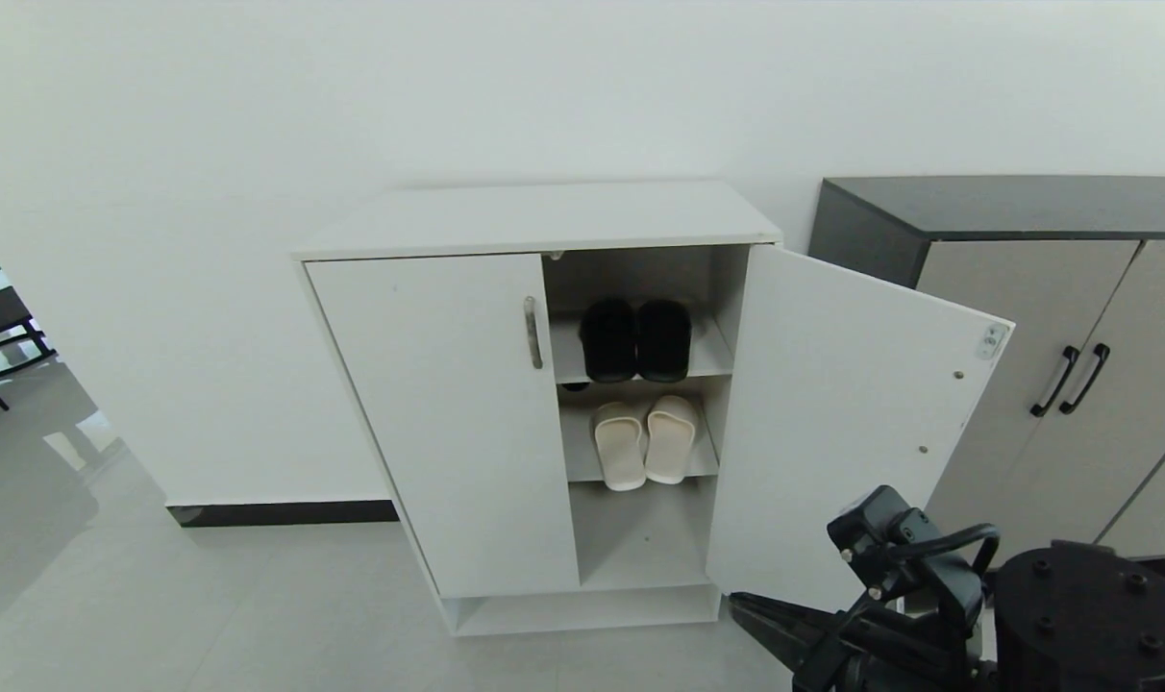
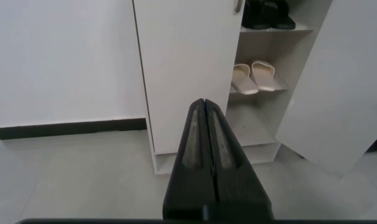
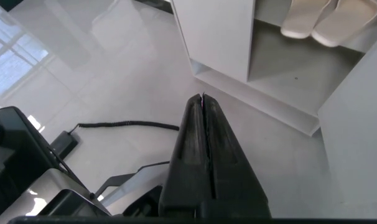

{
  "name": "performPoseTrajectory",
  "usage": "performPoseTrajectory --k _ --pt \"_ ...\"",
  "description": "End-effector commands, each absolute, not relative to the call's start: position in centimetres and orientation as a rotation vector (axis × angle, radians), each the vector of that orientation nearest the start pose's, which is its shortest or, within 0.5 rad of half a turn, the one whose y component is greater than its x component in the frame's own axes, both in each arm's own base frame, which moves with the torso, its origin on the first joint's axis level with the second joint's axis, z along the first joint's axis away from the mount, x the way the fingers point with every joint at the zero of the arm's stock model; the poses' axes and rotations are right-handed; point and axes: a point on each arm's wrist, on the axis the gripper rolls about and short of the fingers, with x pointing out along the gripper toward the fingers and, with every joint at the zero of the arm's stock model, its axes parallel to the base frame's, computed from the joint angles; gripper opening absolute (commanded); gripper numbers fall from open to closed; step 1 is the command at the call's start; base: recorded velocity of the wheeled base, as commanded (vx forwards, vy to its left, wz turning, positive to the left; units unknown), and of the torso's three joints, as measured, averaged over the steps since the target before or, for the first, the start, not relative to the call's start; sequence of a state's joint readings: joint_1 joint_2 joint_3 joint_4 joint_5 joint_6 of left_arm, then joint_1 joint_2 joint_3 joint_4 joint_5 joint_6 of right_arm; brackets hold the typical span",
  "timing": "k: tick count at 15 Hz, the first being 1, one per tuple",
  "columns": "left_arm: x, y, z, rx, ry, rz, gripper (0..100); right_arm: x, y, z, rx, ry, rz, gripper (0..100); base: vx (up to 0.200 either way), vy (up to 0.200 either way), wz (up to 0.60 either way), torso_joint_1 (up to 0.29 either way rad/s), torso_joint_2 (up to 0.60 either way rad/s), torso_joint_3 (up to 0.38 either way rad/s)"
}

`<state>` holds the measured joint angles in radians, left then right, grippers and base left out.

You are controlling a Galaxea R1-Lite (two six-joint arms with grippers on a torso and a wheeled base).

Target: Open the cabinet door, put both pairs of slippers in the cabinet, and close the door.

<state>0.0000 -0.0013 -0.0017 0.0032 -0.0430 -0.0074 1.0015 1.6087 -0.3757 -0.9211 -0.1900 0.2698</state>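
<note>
Head view: cabinet door [image 1: 832,423] stands wide open

- Your left gripper [image 2: 204,102] has both fingers pressed flat together along their whole length, the tips meeting in a thin seam.
- Your right gripper [image 3: 203,98] is in the same state, fingers tight against each other, and it points downward at a slant.
- Your right arm [image 1: 914,567] sits low at the head view's lower right, wrist bent.
</note>
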Motion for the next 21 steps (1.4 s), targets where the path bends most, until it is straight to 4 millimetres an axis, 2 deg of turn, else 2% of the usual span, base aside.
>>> performPoseTrajectory --k 1,21 --pt "-2.29 -0.1 7.54 -0.008 0.003 -0.043 0 13.22 19.88 12.68 0.07 0.377 0.76 0 0.0 0.0 0.0 0.173 -0.46 -0.266" --pt "-2.29 -0.1 7.56 -0.008 0.002 -0.043 0 13.15 19.97 12.61 0.065 0.379 0.764 0 0.0 0.0 0.0 0.244 -0.53 -0.292"
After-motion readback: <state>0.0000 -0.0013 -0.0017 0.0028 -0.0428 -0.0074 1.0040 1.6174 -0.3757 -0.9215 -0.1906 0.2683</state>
